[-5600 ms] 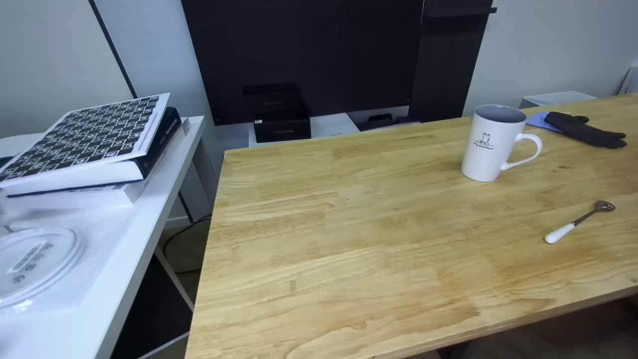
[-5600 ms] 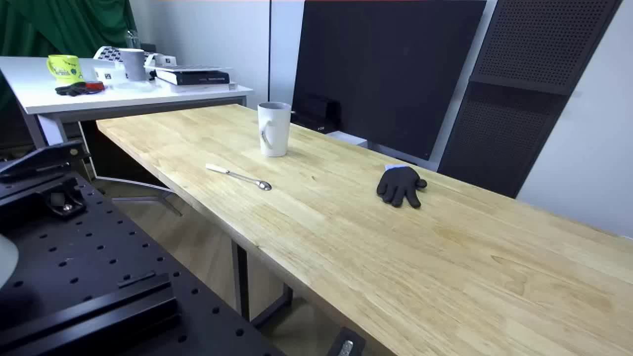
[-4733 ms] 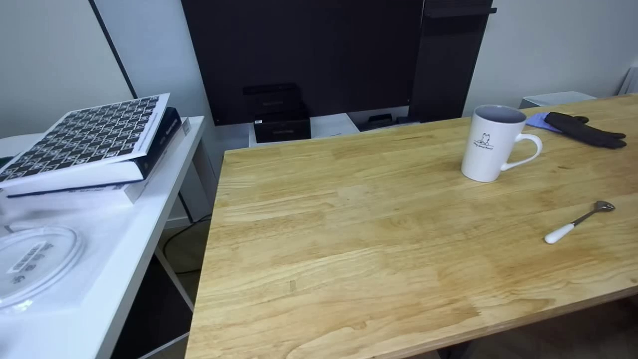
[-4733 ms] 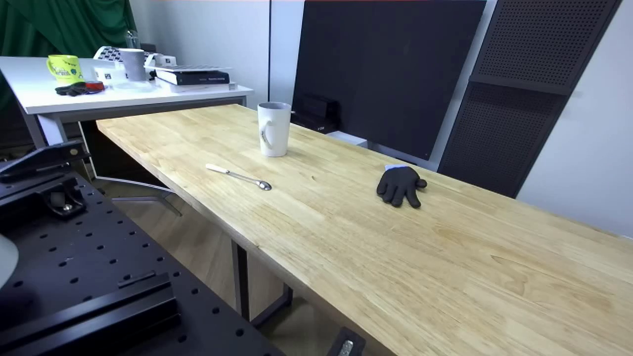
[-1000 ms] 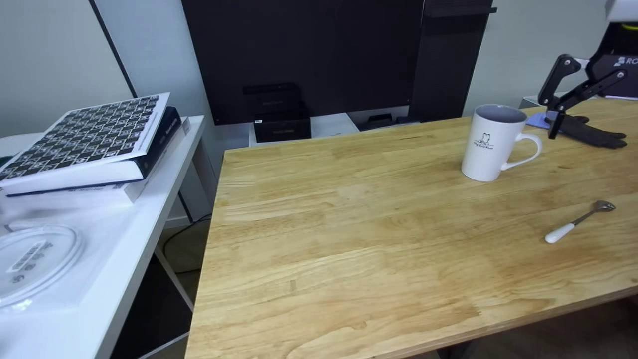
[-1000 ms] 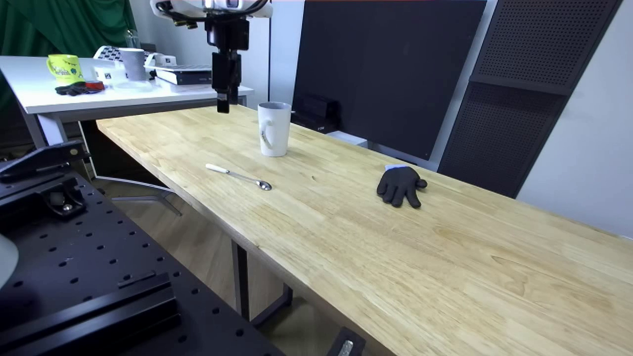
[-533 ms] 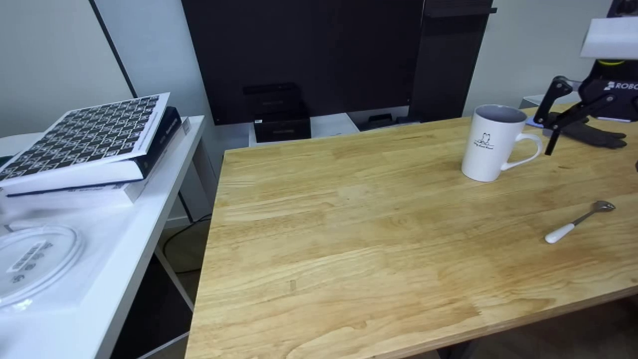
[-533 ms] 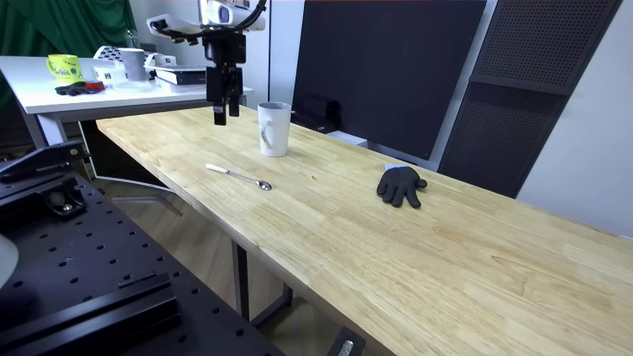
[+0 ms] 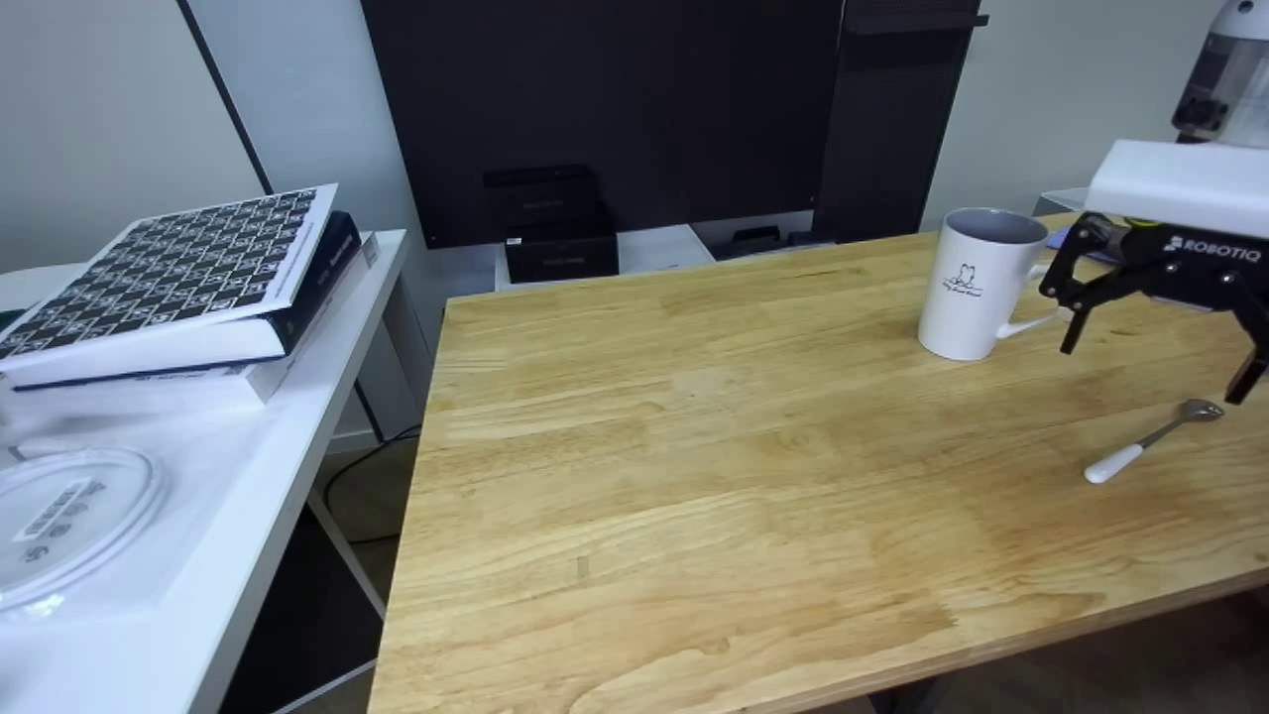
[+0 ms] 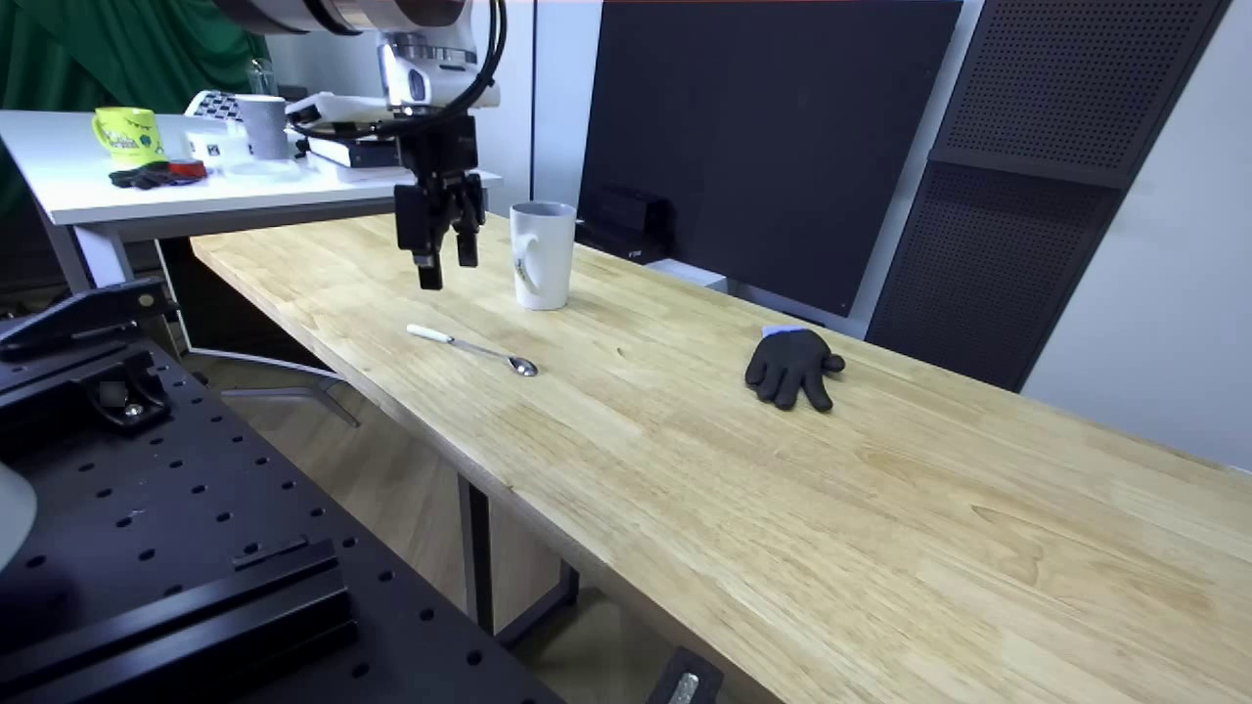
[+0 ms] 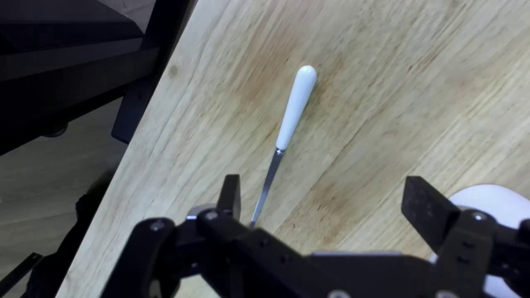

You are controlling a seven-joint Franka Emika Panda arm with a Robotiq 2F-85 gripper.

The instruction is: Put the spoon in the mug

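I have free room over the table [image 11: 364, 111] on either side of the handle of the spoon [image 11: 282, 142], but the mug [image 9: 967, 297] stands beside one of my spread fingers [image 11: 426, 211], apparently apart.

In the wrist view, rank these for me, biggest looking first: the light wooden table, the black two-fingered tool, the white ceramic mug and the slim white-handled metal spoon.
1. Light wooden table
2. Black tool, near the camera
Unranked: the mug and the spoon; the tool covers part of each, so which looks larger is unsure.
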